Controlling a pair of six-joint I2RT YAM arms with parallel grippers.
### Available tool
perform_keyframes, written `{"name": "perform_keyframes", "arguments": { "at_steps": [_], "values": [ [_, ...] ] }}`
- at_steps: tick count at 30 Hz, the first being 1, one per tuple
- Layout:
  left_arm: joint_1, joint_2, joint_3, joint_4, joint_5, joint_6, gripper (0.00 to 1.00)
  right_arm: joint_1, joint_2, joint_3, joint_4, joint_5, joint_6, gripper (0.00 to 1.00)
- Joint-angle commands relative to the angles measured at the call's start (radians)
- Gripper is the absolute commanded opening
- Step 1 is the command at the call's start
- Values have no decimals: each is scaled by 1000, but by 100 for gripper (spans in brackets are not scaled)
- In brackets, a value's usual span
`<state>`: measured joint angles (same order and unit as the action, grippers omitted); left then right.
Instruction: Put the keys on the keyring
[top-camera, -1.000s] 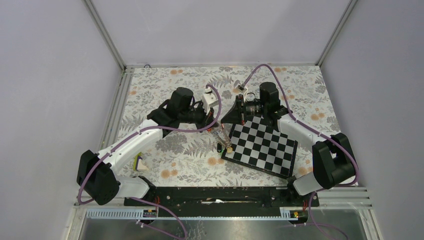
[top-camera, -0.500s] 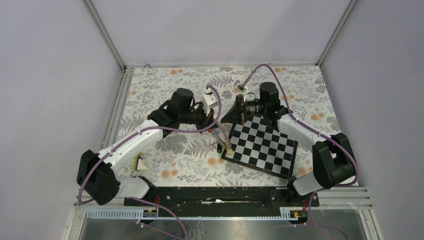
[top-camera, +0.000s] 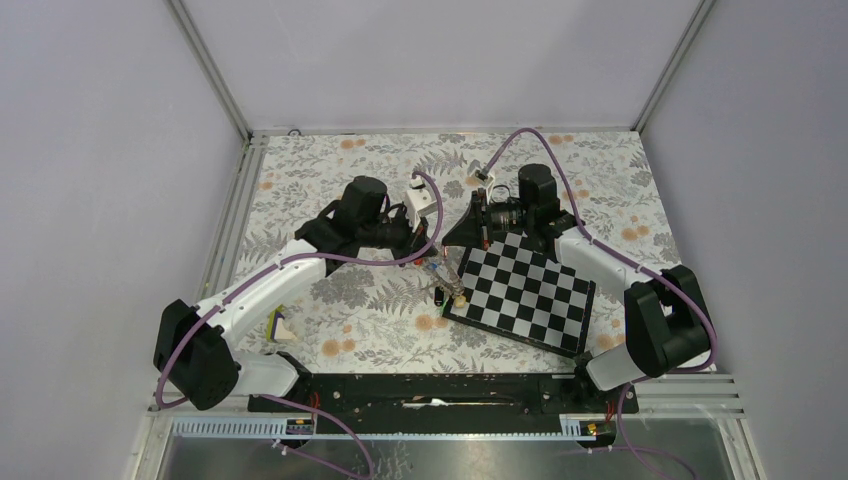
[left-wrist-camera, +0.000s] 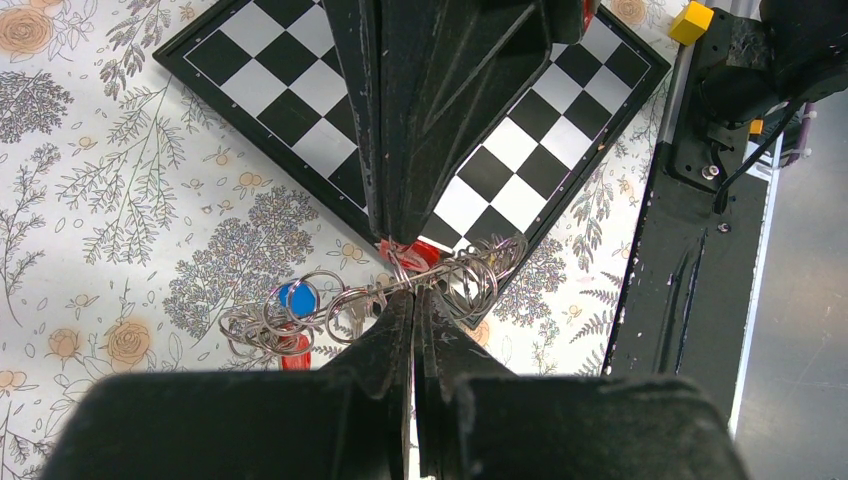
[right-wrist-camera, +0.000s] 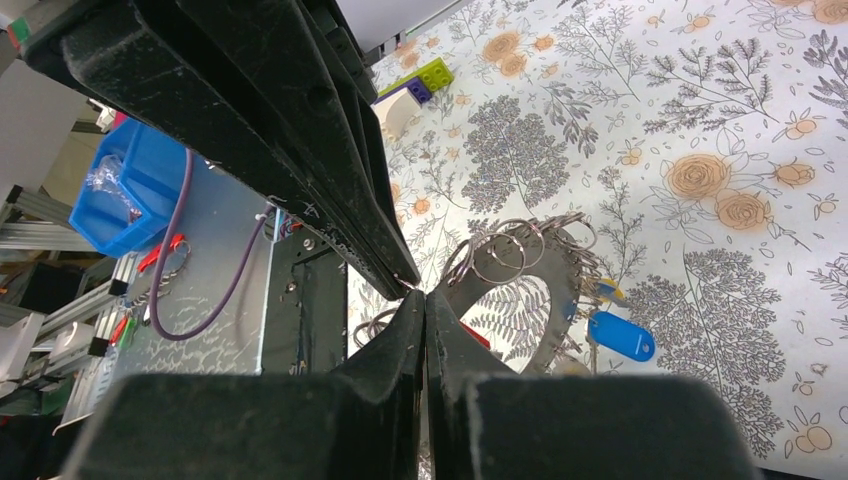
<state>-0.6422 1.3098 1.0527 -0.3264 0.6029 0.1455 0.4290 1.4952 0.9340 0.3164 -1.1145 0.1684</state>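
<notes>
My two grippers meet tip to tip above the near left corner of the chessboard (top-camera: 525, 290). The left gripper (left-wrist-camera: 413, 295) is shut on the thin edge of the keyring (left-wrist-camera: 455, 275), which carries several small silver split rings. The right gripper (right-wrist-camera: 425, 297) is shut on the same dark grey keyring (right-wrist-camera: 560, 300) from the other side. Keys hang from it: a blue tag (right-wrist-camera: 620, 335), a yellow one (right-wrist-camera: 610, 290), a red one (left-wrist-camera: 293, 352) and a blue disc (left-wrist-camera: 297, 298). From above, the bunch (top-camera: 447, 280) hangs below the left gripper (top-camera: 432, 256) and right gripper (top-camera: 448, 248).
The chessboard lies tilted at centre right on the floral cloth (top-camera: 340, 180). Small toy bricks (top-camera: 280, 325) sit near the left arm's base and show in the right wrist view (right-wrist-camera: 420, 80). A blue bin (right-wrist-camera: 130, 190) stands off the table. A black rail (top-camera: 430, 385) runs along the near edge.
Both arms stay where they were. The hanging bunch of keys has shifted slightly below the grippers.
</notes>
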Motion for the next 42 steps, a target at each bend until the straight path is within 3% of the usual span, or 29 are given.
{"name": "perform_keyframes", "arguments": {
  "at_steps": [1,21,42],
  "values": [
    [-1,-46,9,73,59,9,0,-6,11,46,-5,21,-24,0],
    [-3,-47,3,89,72,14,0,-6,23,46,-15,5,-27,0],
    [1,-63,5,100,102,61,0,-5,41,-1,104,-22,51,1]
  ]
}}
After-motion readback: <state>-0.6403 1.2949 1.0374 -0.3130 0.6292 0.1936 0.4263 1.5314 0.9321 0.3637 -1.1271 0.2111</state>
